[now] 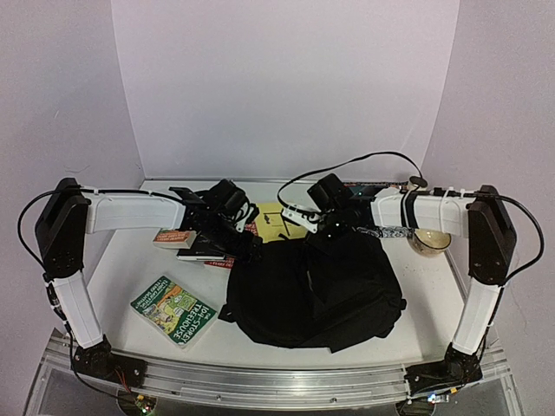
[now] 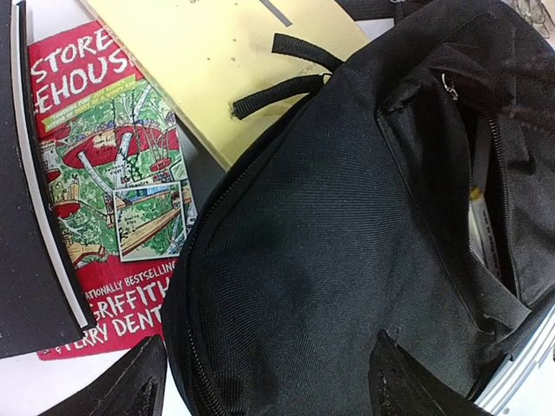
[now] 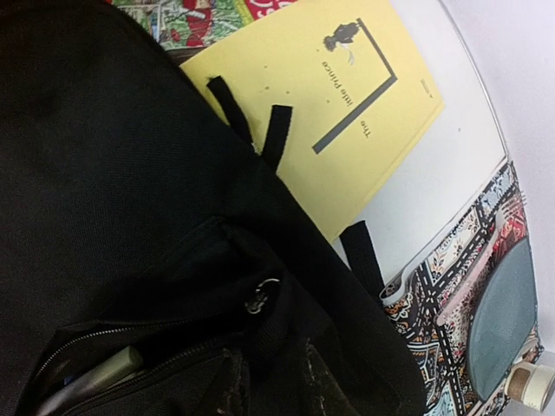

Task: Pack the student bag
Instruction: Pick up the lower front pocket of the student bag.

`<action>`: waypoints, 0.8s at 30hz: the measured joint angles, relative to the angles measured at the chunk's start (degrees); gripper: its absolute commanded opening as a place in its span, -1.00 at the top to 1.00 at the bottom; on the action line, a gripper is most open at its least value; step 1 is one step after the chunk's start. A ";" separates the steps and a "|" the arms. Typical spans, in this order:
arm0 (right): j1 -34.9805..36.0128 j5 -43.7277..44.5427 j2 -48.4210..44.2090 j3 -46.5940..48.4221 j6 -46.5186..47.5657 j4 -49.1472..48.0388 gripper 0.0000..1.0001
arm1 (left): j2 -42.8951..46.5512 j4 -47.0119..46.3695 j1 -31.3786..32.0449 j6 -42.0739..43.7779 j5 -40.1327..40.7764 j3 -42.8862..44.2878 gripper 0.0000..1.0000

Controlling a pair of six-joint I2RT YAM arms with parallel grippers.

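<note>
Left jaws stand wide apart over the large soft black fabric student bag (image 1: 312, 290), gripping nothing. The right jaws sit at its unzipped pocket, probably to spread the mouth; I cannot tell whether they pinch fabric. The bag lies mid-surface (image 1: 130, 269), overlapping a thin yellow paperback (image 3: 347, 113). Something pale and flat (image 2: 481, 230) shows inside the pocket.

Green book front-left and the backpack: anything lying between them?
Nothing. In the top view only a narrow strip of bare table separates the green book from the student bag.
</note>
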State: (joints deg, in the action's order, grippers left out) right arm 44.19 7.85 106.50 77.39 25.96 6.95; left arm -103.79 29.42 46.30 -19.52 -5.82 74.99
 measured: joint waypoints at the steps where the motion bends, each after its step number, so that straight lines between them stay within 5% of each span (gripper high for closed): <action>1: -0.13 0.02 0.00 0.36 -0.46 0.29 0.47 | 0.08 -0.03 0.00 -0.01 0.00 -0.13 -0.62; 11: -0.92 -2.22 0.00 3.08 -6.50 2.52 0.21 | 1.40 -0.02 0.00 -0.07 0.06 -1.37 -0.62; 19: -0.92 -2.63 1.43 4.71 -8.74 3.40 0.30 | 1.94 -0.07 0.00 -0.08 0.02 -1.63 -0.62; 24: -0.92 -2.42 4.21 4.83 -9.10 3.76 0.57 | 2.61 -0.10 0.00 -0.10 0.00 -1.73 -0.62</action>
State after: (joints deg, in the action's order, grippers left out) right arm 43.27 5.43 110.71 82.21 16.87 10.71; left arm -101.18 29.32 46.30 -19.62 -5.82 73.26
